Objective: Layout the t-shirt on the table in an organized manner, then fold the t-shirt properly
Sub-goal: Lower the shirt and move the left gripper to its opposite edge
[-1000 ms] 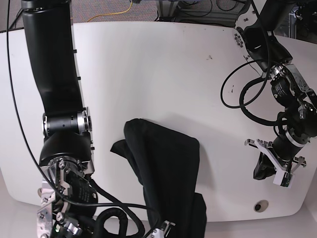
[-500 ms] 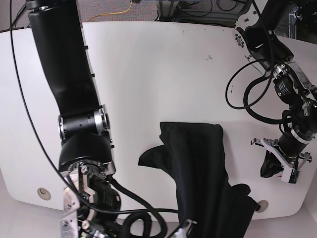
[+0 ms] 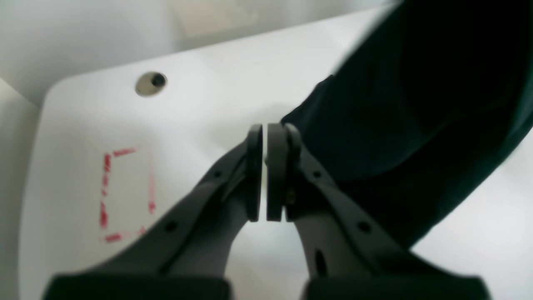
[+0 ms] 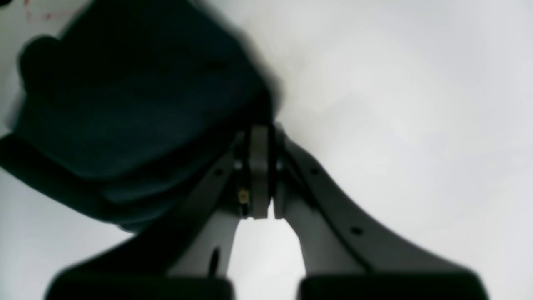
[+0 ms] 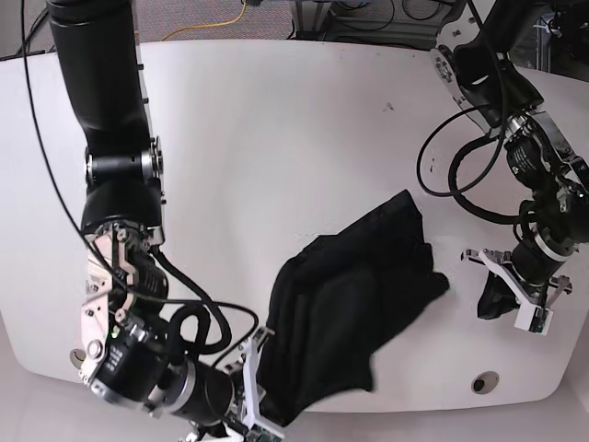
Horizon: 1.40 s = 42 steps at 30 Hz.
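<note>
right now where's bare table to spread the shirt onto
The widest bare stretch of the table runs along the far side, between the two arms. A smaller patch lies between the right arm and the t-shirt. It is crowded at the near edge: the bunched shirt, the right gripper, and the left gripper by the grommet.

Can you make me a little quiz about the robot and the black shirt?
1. True or false: the t-shirt lies flat and neatly spread on the table.
2. What colour is the tape outline on the table? A red, B blue, C green.
3. Fill the gap: the right end effector is shut on the ___.

Key: 1 false, it is bunched up. 2 A. 3 t-shirt.
</note>
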Available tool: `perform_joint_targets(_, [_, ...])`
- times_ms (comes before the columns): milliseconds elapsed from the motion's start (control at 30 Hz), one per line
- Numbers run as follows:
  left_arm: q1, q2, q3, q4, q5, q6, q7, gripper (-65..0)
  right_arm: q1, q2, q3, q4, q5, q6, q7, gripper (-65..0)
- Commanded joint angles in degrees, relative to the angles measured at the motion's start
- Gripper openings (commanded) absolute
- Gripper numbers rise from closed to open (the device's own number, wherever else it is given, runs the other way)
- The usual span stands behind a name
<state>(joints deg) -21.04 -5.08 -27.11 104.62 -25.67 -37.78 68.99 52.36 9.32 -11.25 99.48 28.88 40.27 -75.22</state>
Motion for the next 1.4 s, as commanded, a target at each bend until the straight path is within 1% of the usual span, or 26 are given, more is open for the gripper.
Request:
perform_joint_targets(0, [-0.2,0.1,0.1,-1.5,-0.8,-0.1,-1.2,-65.0,-0.7,1.1,0.7,3.9,0.3,-0.3,2.5,-65.0])
perform_joint_targets(167, [2.5,0.9,0.0,-3.7,-0.9,-0.1,-1.3,-65.0,-7.7,1.4,2.8,6.0,0.3,-0.3,3.8,-65.0])
perform_joint_targets(233, [3.5,0.9,0.0,-3.9,-0.9,-0.1,-1.3,-65.0,-9.1,1.5,2.8,6.2,0.1,-0.3,4.2,-65.0])
perform_joint_targets(400, [5.6,1.0,0.1,-4.0,-0.9,-0.1,-1.3,-65.0,-12.2,3.6,3.4,6.2,0.1,-0.3,5.3,-65.0])
perform_joint_targets(533, [7.0,1.3,0.2,-5.1,-0.9,-0.1,-1.3,-64.4,-15.2,4.7,6.9,6.2,0.5,-0.3,5.5,-65.0])
perform_joint_targets(600, [7.4,2.0,0.2,-6.3,-0.9,-0.1,-1.4,-62.4,-16.4,5.0,7.9,6.2,0.6,-0.3,5.5,-65.0])
perform_joint_targets(733, [8.6,2.6,0.0,-9.2,-0.9,-0.1,-1.4,-54.0,-18.9,5.5,8.3,6.2,0.6,-0.3,5.6,-65.0])
perform_joint_targets(767, [8.8,2.7,0.0,-9.6,-0.9,-0.1,-1.5,-52.9,-19.3,5.7,8.3,6.3,0.7,-0.3,5.6,-65.0])
perform_joint_targets(900, [9.6,4.3,-0.2,-11.5,-0.8,0.2,-3.4,-45.7,-21.7,6.0,8.3,7.8,0.5,-0.3,5.6,-65.0])
perform_joint_targets(1000, [11.1,4.9,-1.2,-12.0,-0.7,0.4,-4.6,-41.9,-23.1,6.2,8.3,9.0,0.5,-0.3,5.6,-65.0])
perform_joint_targets(1100, [11.7,4.9,-2.9,-13.2,-0.6,0.4,-6.2,-41.1,-24.0,6.2,8.3,9.8,0.3,-0.3,5.6,-65.0])
perform_joint_targets(1267, [11.5,4.9,-4.8,-17.9,-0.5,0.5,-7.1,-41.0,-25.1,6.2,8.3,10.0,0.4,-0.3,5.6,-65.0])
perform_joint_targets(1300, [11.5,4.9,-5.2,-18.5,-0.5,0.8,-7.2,-41.0,-25.4,6.2,8.3,10.0,0.5,-0.3,5.6,-65.0])
perform_joint_targets(1367, [11.3,4.9,-5.9,-20.7,-0.5,3.0,-7.4,-41.0,-25.9,6.2,8.4,10.0,0.3,-0.3,5.6,-65.0])
